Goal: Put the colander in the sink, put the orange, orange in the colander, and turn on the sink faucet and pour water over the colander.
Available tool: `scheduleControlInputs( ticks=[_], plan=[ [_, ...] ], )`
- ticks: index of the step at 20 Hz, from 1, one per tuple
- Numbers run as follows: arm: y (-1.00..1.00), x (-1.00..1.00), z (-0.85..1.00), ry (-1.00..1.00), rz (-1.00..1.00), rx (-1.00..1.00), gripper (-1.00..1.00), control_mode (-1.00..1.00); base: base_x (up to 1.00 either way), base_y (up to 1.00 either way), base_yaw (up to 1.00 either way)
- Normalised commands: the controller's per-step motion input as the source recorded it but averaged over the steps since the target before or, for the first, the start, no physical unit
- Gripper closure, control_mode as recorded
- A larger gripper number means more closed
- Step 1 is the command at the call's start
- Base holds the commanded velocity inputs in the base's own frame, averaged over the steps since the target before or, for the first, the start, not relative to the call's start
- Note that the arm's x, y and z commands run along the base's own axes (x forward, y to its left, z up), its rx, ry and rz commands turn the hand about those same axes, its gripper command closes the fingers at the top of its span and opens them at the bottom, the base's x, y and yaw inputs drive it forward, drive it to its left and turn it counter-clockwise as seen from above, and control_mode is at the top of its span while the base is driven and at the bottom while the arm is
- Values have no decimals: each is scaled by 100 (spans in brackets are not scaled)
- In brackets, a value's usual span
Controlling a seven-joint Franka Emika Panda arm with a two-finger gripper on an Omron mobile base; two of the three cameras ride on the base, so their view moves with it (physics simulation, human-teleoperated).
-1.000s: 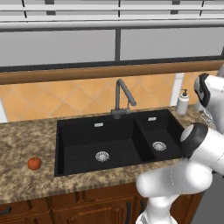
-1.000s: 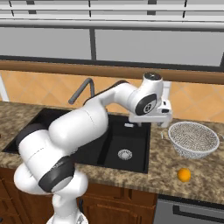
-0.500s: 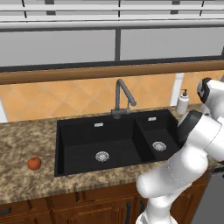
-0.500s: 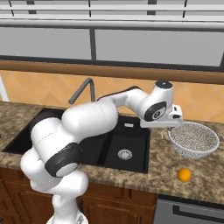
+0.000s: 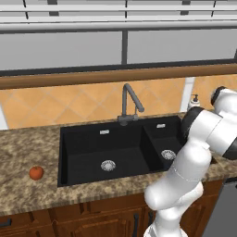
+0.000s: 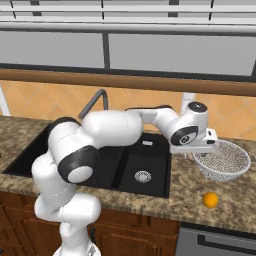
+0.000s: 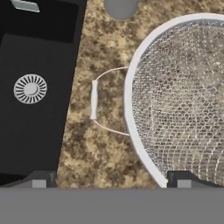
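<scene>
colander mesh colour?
The colander has a silvery-grey wire mesh with a white rim and white side handle; the hand view shows it best.

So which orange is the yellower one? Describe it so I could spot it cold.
Start at the black two-basin sink and move to the granite counter on the smaller basin's side, where the mesh colander sits. The yellower orange lies apart from it, nearer the counter's front edge. The reddish orange lies beyond the sink's far side.

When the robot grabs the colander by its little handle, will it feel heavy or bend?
Probably light: the colander is mostly thin see-through mesh. Its solid white rim looks stiff, so it should keep its shape. Held by the thin wire handle on one side, the round bowl may tilt down.
</scene>
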Motion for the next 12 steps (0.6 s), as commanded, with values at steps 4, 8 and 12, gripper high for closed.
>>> scheduleControlInputs(
  ticks=[4,8,12],
  plan=[
    [-21,6,-33,0,0,0,-100,-100,0,0,0],
    [-11,8,-19,0,0,0,-100,-100,0,0,0],
    [-10,10,-5,0,0,0,-100,-100,0,0,0]
  ],
)
